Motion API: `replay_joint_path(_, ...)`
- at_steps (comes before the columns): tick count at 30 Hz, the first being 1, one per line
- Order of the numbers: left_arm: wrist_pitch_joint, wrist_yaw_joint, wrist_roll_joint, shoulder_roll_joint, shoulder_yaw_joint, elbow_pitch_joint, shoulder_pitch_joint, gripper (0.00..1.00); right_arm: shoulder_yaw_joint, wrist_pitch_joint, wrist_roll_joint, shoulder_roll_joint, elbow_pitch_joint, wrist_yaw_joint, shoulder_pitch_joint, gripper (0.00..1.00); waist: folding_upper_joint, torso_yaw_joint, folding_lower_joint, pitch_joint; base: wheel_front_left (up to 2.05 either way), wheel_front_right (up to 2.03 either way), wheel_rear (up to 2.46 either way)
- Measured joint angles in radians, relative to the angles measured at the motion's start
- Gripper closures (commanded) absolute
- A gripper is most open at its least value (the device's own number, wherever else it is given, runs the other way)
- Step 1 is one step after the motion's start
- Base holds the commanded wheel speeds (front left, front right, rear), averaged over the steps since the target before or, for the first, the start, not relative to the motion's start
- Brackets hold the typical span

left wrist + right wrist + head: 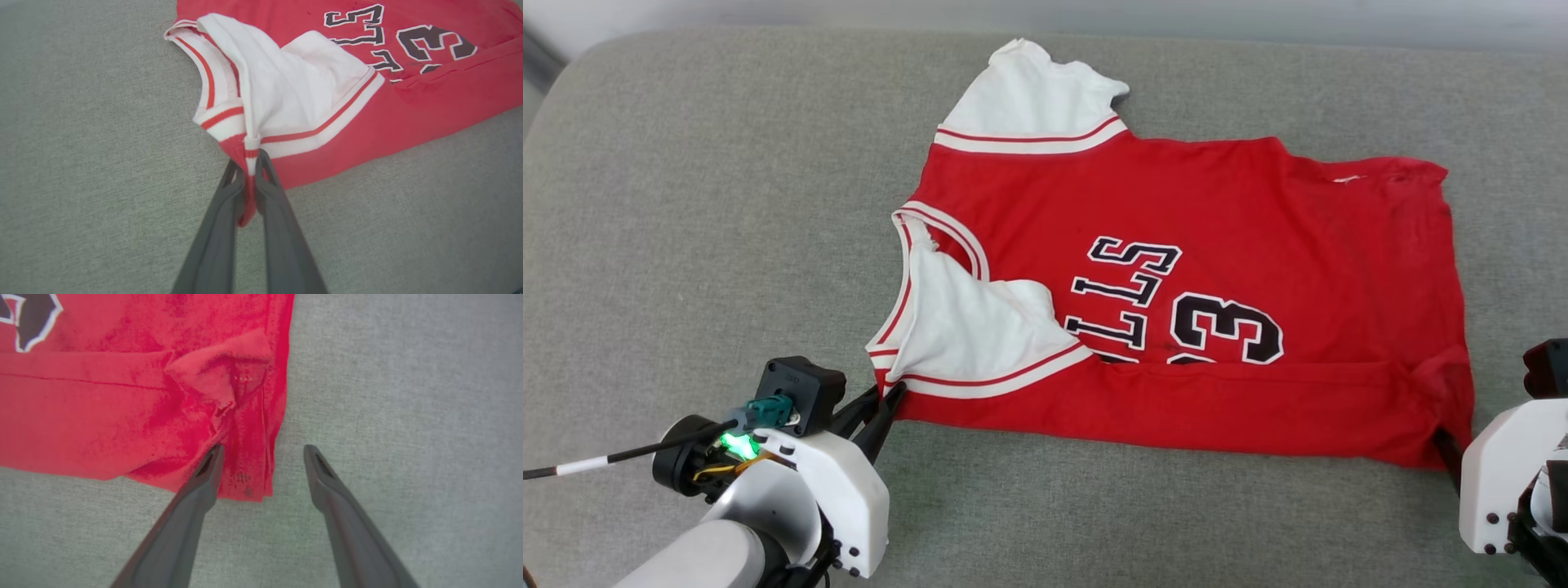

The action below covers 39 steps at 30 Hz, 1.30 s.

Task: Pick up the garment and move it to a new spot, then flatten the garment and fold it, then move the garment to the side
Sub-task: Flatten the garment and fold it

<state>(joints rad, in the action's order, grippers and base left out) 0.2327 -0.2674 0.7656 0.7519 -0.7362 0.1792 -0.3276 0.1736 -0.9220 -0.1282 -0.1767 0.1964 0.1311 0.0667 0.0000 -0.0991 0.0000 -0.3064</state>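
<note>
okay, the garment (pixel 1201 245) lies on the grey cushion (pixel 686 204), centre to right in my head view, collar end toward my left, hem toward my right. it's mostly spread out, so i'd call the pickup and relocating done and the flattening close to done. the near long edge is turned up in a band over the bottom of the lettering (pixel 1127 286), which reads to me as a first fold already in. the near sleeve (pixel 980 335) is tucked onto the chest, while the far sleeve (pixel 1029 98) pokes out past the body, so that side isn't folded yet. my left gripper (pixel 250 171) is clenched on the garment at the near shoulder corner, with red and striped cloth bunched between the fingers. my right gripper (pixel 263 451) is spread wide with nothing in it, one finger at the hem corner (pixel 245 486) and the other over bare cushion. that corner looks wrinkled. what's left, as i judge it: get a hold on the hem end, finish the folds including the far sleeve, then carry the bundle off to the side.
</note>
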Motion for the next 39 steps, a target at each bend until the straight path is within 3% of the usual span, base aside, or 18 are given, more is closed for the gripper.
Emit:
replay_joint_path(12, 0.002, -0.017, -0.022, 0.011, -0.002, 0.055, -0.01, 1.0, 0.008, 0.003, -0.003, 0.009, -0.092, -0.002, 0.042, 0.0, 0.0, -0.036, -0.0001, -0.059, 0.0, 0.0, 0.0)
replay_joint_path(13, 0.002, -0.017, -0.022, 0.012, -0.001, 0.052, -0.01, 1.0, 0.007, 0.003, -0.004, 0.009, -0.096, -0.002, 0.043, 0.06, 0.0001, -0.037, -0.0001, -0.06, 0.0, 0.0, 0.0)
replay_joint_path(15, 0.003, -0.017, -0.021, 0.014, -0.002, 0.042, -0.01, 1.0, 0.008, 0.002, -0.016, 0.012, -0.107, -0.003, 0.05, 0.95, 0.0, -0.037, -0.0001, -0.06, 0.0, 0.0, 0.0)
replay_joint_path(16, 0.003, -0.017, -0.02, 0.014, -0.002, 0.039, -0.011, 1.0, 0.007, 0.002, -0.02, 0.013, -0.11, -0.003, 0.051, 1.0, 0.0, -0.037, -0.0001, -0.058, 0.0, 0.0, 0.0)
replay_joint_path(23, 0.012, -0.007, -0.004, 0.017, -0.012, 0.013, -0.004, 1.0, 0.007, 0.005, -0.029, 0.01, -0.12, 0.0, 0.041, 1.0, 0.0, -0.03, 0.0, -0.014, 0.0, 0.0, 0.0)
replay_joint_path(34, 0.074, -0.044, -0.001, 0.121, -0.061, 0.065, 0.13, 1.0, 0.047, -0.027, -0.092, -0.021, -0.014, 0.0, -0.109, 1.0, 0.0, -0.005, -0.0001, 0.131, 0.0, 0.0, 0.0)
replay_joint_path(39, 0.095, -0.049, 0.015, 0.127, -0.104, 0.087, 0.201, 1.0, 0.076, -0.054, -0.1, -0.022, 0.044, 0.001, -0.207, 1.0, 0.0, 0.004, 0.0, 0.166, 0.0, 0.0, 0.0)
